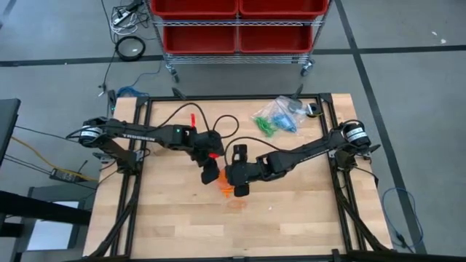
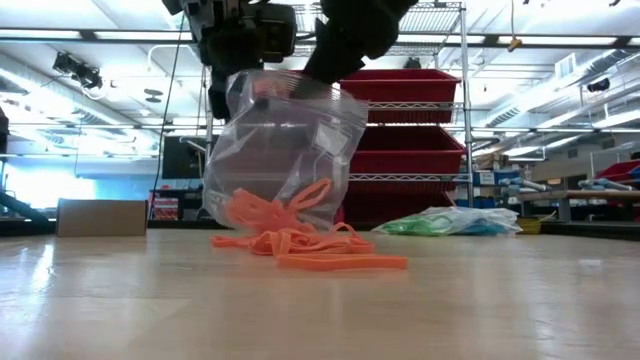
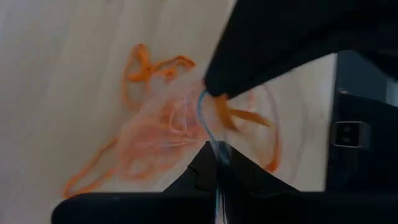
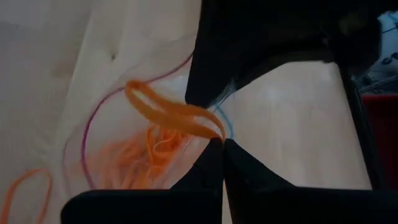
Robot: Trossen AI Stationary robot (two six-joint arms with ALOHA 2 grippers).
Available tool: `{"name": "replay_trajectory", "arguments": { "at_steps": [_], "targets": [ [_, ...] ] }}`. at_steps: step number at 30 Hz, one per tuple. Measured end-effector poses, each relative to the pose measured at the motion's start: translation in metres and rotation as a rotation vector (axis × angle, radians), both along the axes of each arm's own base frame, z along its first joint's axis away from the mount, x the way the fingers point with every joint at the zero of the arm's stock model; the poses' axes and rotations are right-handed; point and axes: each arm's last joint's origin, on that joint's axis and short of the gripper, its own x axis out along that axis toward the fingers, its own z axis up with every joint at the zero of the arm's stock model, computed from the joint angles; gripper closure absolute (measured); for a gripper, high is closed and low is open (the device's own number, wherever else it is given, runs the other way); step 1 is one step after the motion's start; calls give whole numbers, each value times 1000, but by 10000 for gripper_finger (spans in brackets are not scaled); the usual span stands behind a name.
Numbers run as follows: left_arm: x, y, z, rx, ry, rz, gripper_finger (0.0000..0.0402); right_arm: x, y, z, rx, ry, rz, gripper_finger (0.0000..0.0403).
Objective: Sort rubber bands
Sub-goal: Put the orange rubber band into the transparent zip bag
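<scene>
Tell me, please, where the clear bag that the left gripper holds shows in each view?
High: bag at table centre, mostly hidden under the grippers.
Low: bag hangs upper centre, over the orange bands.
Left wrist: bag at centre, pinched by the left gripper.
Right wrist: bag left of centre, orange band pinched by the right gripper.
Shared landmark: the orange bands.

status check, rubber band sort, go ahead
Left gripper shut on clear bag, right gripper shut on orange rubber band, mid-table. Orange rubber bands in bag, some spilled beside. Nothing blocking.
</scene>
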Motion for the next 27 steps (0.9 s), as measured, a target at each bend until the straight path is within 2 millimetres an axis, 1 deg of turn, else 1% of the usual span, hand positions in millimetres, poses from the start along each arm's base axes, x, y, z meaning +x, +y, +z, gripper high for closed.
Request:
{"name": "replay_trajectory", "arguments": {
  "at_steps": [4, 9, 18, 21, 27],
  "targets": [
    [2, -1, 2, -26, -33, -17, 385, -4, 6, -2, -19, 35, 15, 403],
    [3, 0, 3, -40, -36, -5, 385, -8, 19, -1, -94, 33, 40, 403],
    [5, 12, 4, -71, -57, 49, 385, -10, 39, 3, -134, -12, 139, 403],
    [8, 15, 7, -112, -94, 31, 385, -10, 41, 3, -135, -16, 147, 403],
    [13, 12, 14, -206, -171, -25, 385, -8, 34, 3, -139, -10, 128, 403]
  ]
}}
